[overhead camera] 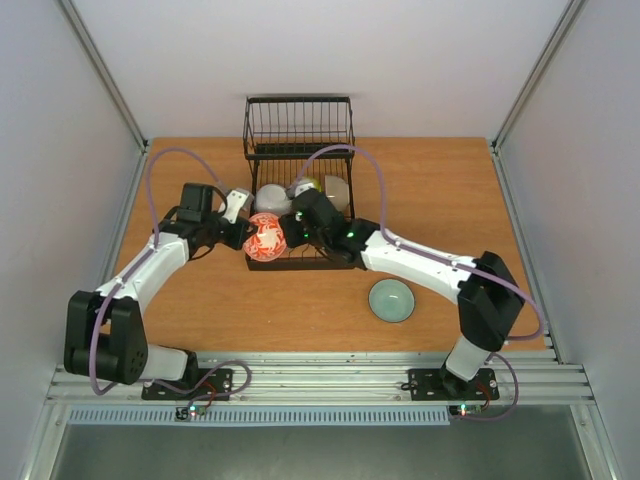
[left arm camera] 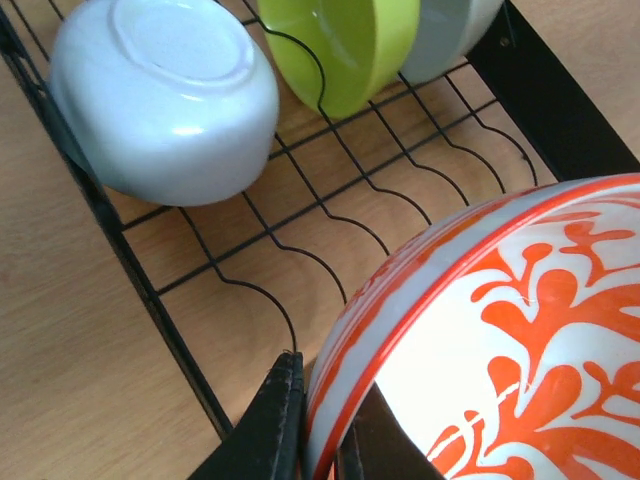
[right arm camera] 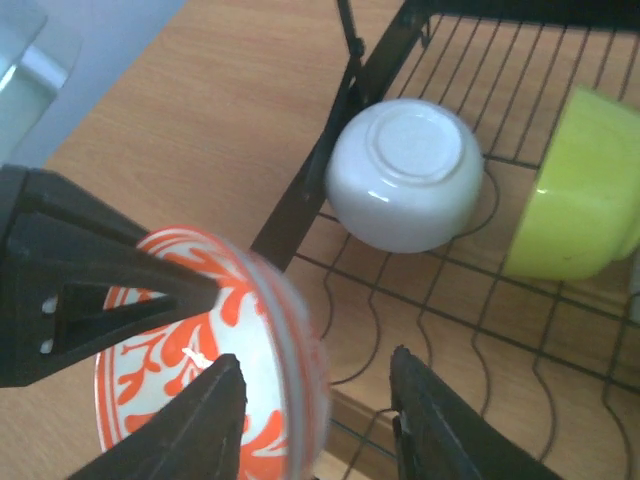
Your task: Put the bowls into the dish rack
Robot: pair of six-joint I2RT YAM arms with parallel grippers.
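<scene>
L end effector (left arm camera: 325, 425) pinched the red-patterned bowl (left arm camera: 500, 330) by its rim, lower right of frame, at dish rack (left arm camera: 555, 95) edge. My R end effector (right arm camera: 315, 400) was spread, close beside that bowl.

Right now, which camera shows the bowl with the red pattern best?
The right wrist view: it shows nearly the whole red-patterned bowl, its rim pinched by the left gripper, though blurred. The left wrist view is sharper but cuts part off; the top external view shows it whole but tiny and glaring.
</scene>
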